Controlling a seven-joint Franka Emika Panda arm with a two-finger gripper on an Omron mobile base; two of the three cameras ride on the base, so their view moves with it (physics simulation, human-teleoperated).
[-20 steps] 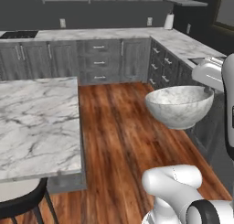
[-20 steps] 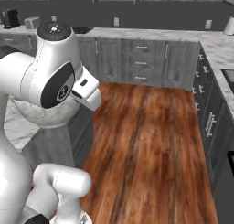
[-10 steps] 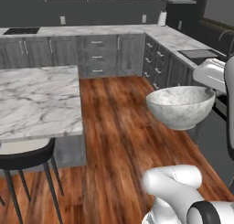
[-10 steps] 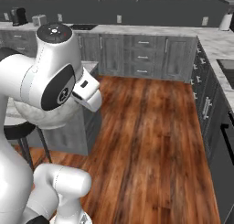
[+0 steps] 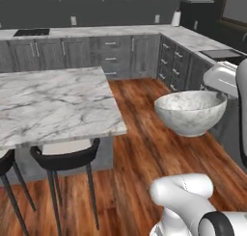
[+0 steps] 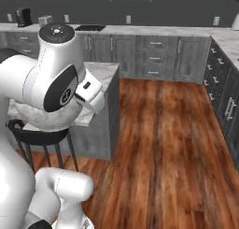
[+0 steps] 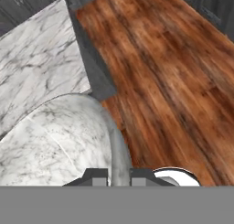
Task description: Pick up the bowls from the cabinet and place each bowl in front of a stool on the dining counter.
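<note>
Hand view showed the gripper [image 7: 119, 176] clamped on the white-grey marbled stone-look bowl's [image 7: 55, 141] rim, white marble dining counter [image 7: 36, 58] at eleven o'clock.

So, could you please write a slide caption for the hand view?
Fingers clamp the marbled bowl's rim above the wood floor, beside the dining counter.

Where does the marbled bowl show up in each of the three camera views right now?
Left base view: the marbled bowl sits right of centre, held over the wood floor.
Right base view: only a strip of it peeks out under the arm, at left, above a stool.
Hand view: it fills the lower left, its rim between the claw tips.
Shared landmark: the dining counter.
</note>
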